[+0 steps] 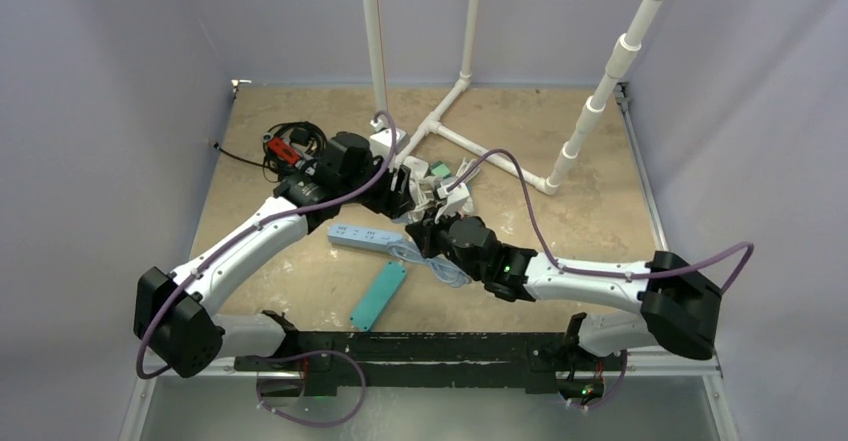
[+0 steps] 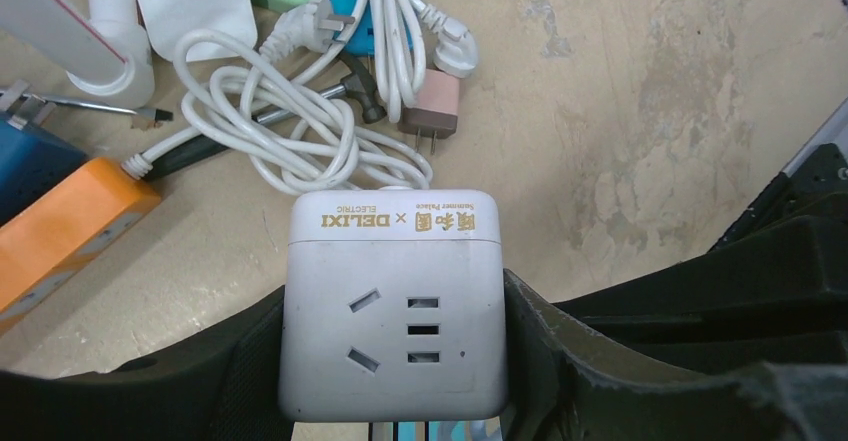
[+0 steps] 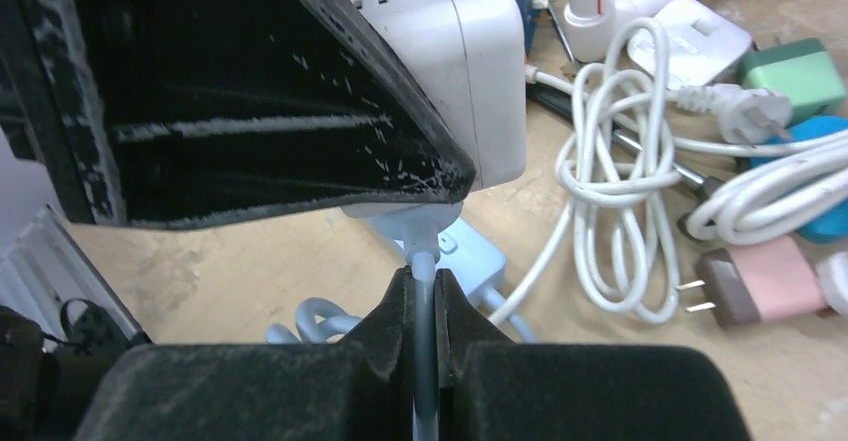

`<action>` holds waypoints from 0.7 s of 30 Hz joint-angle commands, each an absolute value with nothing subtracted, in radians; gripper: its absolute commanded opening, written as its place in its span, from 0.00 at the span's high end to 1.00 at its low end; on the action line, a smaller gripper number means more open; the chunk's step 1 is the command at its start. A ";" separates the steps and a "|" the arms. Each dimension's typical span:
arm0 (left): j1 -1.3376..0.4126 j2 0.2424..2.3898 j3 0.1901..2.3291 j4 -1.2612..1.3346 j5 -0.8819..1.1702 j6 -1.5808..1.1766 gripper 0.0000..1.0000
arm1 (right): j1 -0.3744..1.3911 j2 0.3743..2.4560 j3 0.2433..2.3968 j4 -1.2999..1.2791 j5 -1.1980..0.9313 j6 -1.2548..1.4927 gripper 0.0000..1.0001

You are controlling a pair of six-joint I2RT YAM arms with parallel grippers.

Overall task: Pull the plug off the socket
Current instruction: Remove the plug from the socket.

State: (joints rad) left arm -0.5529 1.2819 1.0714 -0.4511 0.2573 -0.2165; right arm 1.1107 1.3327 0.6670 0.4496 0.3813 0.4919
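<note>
Two claws on one socket: the left clamps the cube, the right pinches the plug's cable.

The left gripper (image 2: pixel 395 371) is closed on the white DELIXI cube socket (image 2: pixel 392 251), with one black finger pressed against each side wall and the outlet face turned to its wrist camera. Just under that claw, the pale blue plug (image 3: pixel 405 223) sits against the socket's lower face; whether its pins are seated inside cannot be told. The right gripper (image 3: pixel 424 306) is squeezed onto the pale blue cable (image 3: pixel 425 273) directly below the plug, its fingertips just short of the plug body. Beyond the left claw's tips, on the table (image 2: pixel 650 111), a coiled white cord (image 2: pixel 300 131) and a pink adapter (image 2: pixel 433 106) lie side by side. An orange block (image 2: pixel 60 226) lies further to the left in that wrist view.
</note>
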 commanded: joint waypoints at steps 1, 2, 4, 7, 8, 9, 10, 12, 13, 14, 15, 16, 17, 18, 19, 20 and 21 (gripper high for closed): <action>-0.610 1.309 1.098 -0.461 -0.129 -0.121 1.00 | 1.120 1.173 0.788 0.436 0.393 0.446 1.00; -0.615 1.313 1.100 -0.464 -0.149 -0.121 1.00 | 1.120 1.155 0.795 0.432 0.394 0.440 1.00; -0.616 1.314 1.105 -0.466 -0.167 -0.118 1.00 | 1.120 1.128 0.805 0.422 0.398 0.432 1.00; -0.615 1.308 1.107 -0.458 -0.114 -0.122 1.00 | 1.120 1.126 0.783 0.428 0.405 0.425 1.00; -0.611 1.306 1.111 -0.455 -0.084 -0.127 1.00 | 1.120 1.138 0.769 0.437 0.411 0.426 1.00; -0.600 1.303 1.114 -0.450 -0.042 -0.135 1.00 | 1.120 1.157 0.749 0.443 0.416 0.435 1.00; -0.574 1.296 1.116 -0.439 0.023 -0.148 1.00 | 1.120 1.179 0.727 0.456 0.416 0.452 1.00; -0.510 1.276 1.110 -0.400 0.173 -0.184 1.00 | 1.119 1.233 0.665 0.514 0.394 0.484 1.00; -0.486 1.266 1.110 -0.384 0.246 -0.206 1.00 | 1.118 1.264 0.639 0.541 0.394 0.500 1.00; -0.472 1.256 1.112 -0.373 0.285 -0.218 1.00 | 1.118 1.294 0.617 0.562 0.390 0.516 1.00; -0.464 1.246 1.116 -0.362 0.315 -0.228 1.00 | 1.118 1.326 0.601 0.576 0.383 0.536 1.00; -0.459 1.237 1.118 -0.354 0.342 -0.240 1.00 | 1.117 1.355 0.587 0.592 0.378 0.548 1.00; -0.454 1.230 1.120 -0.342 0.368 -0.250 1.00 | 1.117 1.379 0.575 0.606 0.373 0.558 1.00; -0.450 1.226 1.122 -0.336 0.385 -0.257 1.00 | 1.117 1.400 0.569 0.615 0.370 0.564 1.00; -0.446 1.223 1.124 -0.334 0.396 -0.260 1.00 | 1.116 1.421 0.567 0.614 0.369 0.568 1.00; -0.444 1.221 1.126 -0.333 0.396 -0.260 1.00 | 1.116 1.427 0.569 0.609 0.368 0.570 1.00; -0.442 1.220 1.126 -0.335 0.391 -0.255 1.00 | 1.116 1.421 0.572 0.603 0.366 0.569 1.00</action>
